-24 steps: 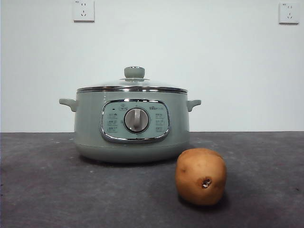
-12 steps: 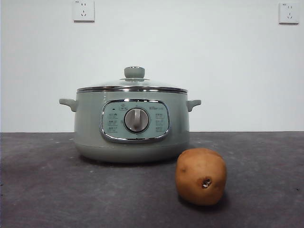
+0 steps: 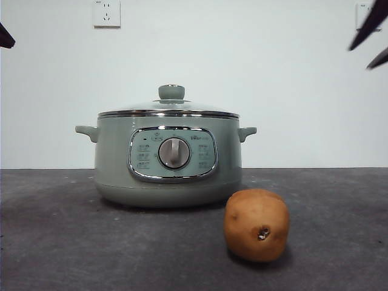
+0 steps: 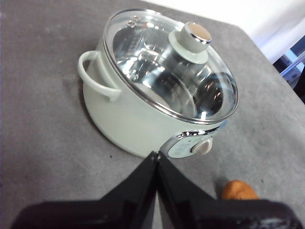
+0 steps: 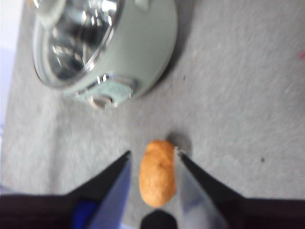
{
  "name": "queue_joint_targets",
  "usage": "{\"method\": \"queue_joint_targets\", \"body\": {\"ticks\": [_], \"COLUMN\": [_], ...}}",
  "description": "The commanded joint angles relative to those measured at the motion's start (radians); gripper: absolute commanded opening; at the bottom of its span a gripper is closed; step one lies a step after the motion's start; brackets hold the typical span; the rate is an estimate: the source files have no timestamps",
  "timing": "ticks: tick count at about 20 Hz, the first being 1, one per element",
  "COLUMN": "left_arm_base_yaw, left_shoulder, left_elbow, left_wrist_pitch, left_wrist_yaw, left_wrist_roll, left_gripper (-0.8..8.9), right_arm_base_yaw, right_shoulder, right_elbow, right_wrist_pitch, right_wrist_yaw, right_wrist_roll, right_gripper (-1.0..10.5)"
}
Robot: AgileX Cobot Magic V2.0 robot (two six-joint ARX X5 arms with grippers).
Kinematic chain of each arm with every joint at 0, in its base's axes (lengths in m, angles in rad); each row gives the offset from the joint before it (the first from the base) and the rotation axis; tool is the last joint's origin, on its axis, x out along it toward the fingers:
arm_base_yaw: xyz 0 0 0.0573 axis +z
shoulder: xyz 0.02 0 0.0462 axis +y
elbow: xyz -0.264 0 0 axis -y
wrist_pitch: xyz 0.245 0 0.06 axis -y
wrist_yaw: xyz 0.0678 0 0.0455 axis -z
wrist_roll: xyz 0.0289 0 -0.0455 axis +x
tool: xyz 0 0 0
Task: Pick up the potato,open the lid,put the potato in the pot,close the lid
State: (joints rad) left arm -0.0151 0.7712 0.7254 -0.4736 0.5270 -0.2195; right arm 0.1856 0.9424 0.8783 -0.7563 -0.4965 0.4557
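Observation:
The sage-green pot [image 3: 115, 157] stands mid-table with the glass lid [image 3: 168, 110] seated on it, green knob [image 3: 171, 92] on top. The orange-brown potato [image 3: 256, 225] lies on the table in front of the pot's right side, apart from it. My right gripper [image 5: 153, 152] is open and hangs high over the table, to the right of the potato [image 5: 157, 179], which shows between its jaws in the right wrist view; its two tips show at the front view's top right [image 3: 371, 41]. My left gripper [image 4: 156, 155] is shut and empty, held above the table beside the pot [image 4: 128, 119] and lid [image 4: 157, 62].
The dark grey table [image 3: 60, 242] ends at a white wall with two sockets [image 3: 107, 13]. A black tip of the left arm [image 3: 5, 36] shows at the front view's top left corner.
Black arm tips have come into the front view at both top corners. The pot, lid and potato have not moved.

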Motion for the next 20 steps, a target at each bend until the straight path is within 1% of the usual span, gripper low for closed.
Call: {"method": "queue_joint_targets", "body": {"ticks": [1,2,3,4,7,10,12,13,17,20], "left_arm_base_yaw": [0.003,0.003,0.002,0.002,0.002,0.002,0.002,0.002,0.002,0.002], "left_shoulder": [0.035,0.047,0.058,0.063,0.072,0.078,0.082,0.082,0.082,0.082], "left_elbow": [0.040,0.053,0.063,0.068,0.068,0.068,0.068,0.068,0.068,0.068], "left_wrist_pitch": [-0.040,-0.055,-0.067,-0.073,-0.082,-0.087,-0.087,-0.087,-0.090,-0.106], "left_wrist_yaw": [0.005,0.005,0.005,0.005,0.005,0.005,0.005,0.005,0.005,0.005], "left_wrist_roll": [0.051,0.065,0.076,0.079,0.090,0.093,0.093,0.093,0.094,0.102], "left_gripper": [-0.03,-0.03,-0.03,-0.03,-0.03,-0.03,-0.03,-0.03,-0.03,-0.03], "right_arm_base_yaw": [0.079,0.112,0.152,0.183,0.282,0.373,0.426,0.455,0.542,0.576], "right_shoulder": [0.074,0.106,0.142,0.173,0.273,0.367,0.422,0.451,0.548,0.617], "right_elbow": [0.023,0.031,0.040,0.049,0.087,0.142,0.178,0.195,0.222,0.223], "right_wrist_pitch": [-0.003,-0.007,-0.015,-0.021,-0.047,-0.079,-0.094,-0.098,-0.109,-0.108], "right_wrist_yaw": [0.017,0.035,0.063,0.080,0.134,0.204,0.243,0.267,0.377,0.412], "right_wrist_roll": [-0.010,-0.004,0.013,0.013,0.025,0.064,0.074,0.094,0.148,0.167], "right_gripper": [3.2,3.9,5.0,5.7,5.8,5.8,5.8,5.8,5.7,5.7]}}
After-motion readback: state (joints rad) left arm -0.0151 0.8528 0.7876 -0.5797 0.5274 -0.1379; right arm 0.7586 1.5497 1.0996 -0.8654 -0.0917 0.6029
